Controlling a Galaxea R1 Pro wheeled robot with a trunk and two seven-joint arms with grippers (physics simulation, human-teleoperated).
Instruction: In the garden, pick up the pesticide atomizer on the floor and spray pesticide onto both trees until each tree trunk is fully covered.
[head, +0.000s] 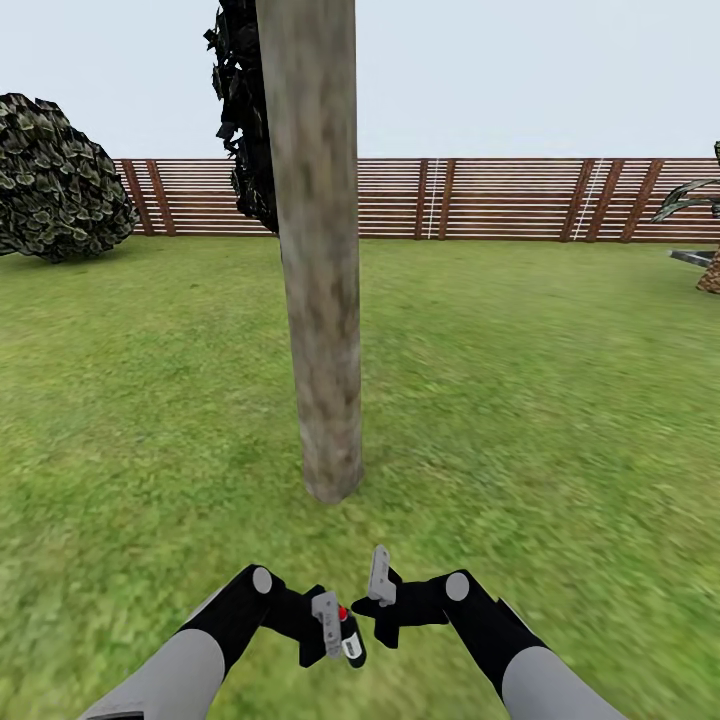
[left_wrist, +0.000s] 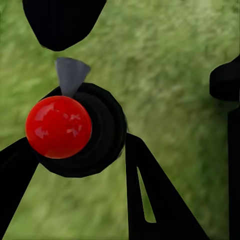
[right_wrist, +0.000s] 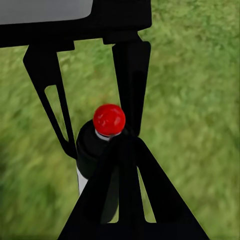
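Observation:
One tree trunk (head: 322, 300), thick with mottled tan-grey bark, rises from the lawn straight ahead, about an arm's length beyond my grippers. The pesticide atomizer (head: 350, 636), a small dark bottle with a red top (left_wrist: 58, 126) and a white label, stands upright in my left gripper (head: 336, 626), which is shut on it. Black fingers (left_wrist: 155, 195) flank the bottle's body (left_wrist: 102, 131). My right gripper (head: 378, 588) hovers just right of it, fingers together. The right wrist view looks past that shut gripper (right_wrist: 122, 145) at the atomizer (right_wrist: 93, 150).
A brown slatted fence (head: 480, 200) closes off the far side of the lawn (head: 520, 380). A round bush (head: 55, 180) sits at the back left, dark foliage (head: 245, 110) hangs behind the trunk, and a palm (head: 700, 230) stands at the right edge.

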